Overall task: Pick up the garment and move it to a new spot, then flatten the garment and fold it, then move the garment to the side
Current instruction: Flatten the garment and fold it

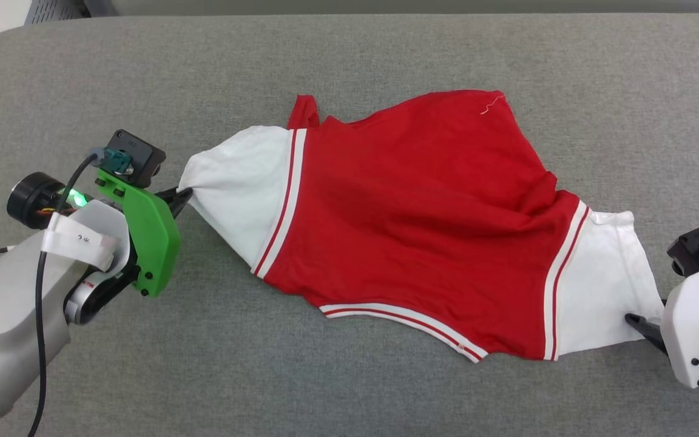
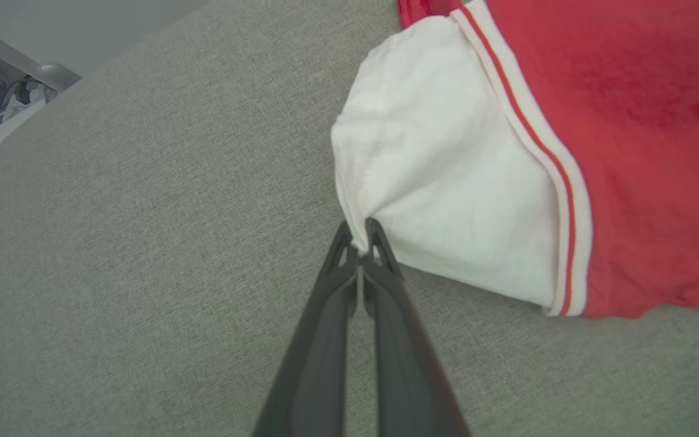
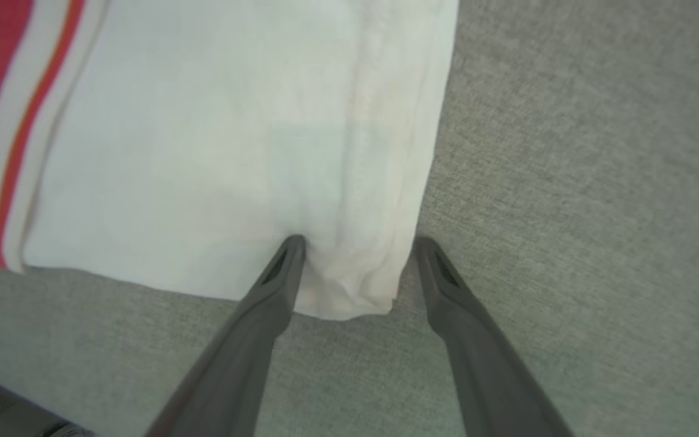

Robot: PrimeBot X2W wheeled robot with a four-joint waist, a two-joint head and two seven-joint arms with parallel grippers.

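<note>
I'm looking down on a broad grey woven surface with a rounded corner. The garment lies across its middle, stretched slantwise between my two arms: a soft red body rumpled into shallow folds, with a white short sleeve at either end. The head view gives me the whole span, while the wrist views give close cuts of the two ends. My left wrist view makes plain what the head view only hints at: the left gripper has its dark tapered fingers pressed together on a puckered pinch of the left-hand sleeve, the cloth fanning out from the tips. My right wrist view shows the right gripper spread wide, straddling the corner of the right-hand sleeve. One fingertip is on the white cloth, the other on bare grey weave just beside the stitched hem, and nothing is clamped. Red-and-white striped trim edges each sleeve seam and the neckline, and a tiny pale loose thread curls near the far red edge
</note>
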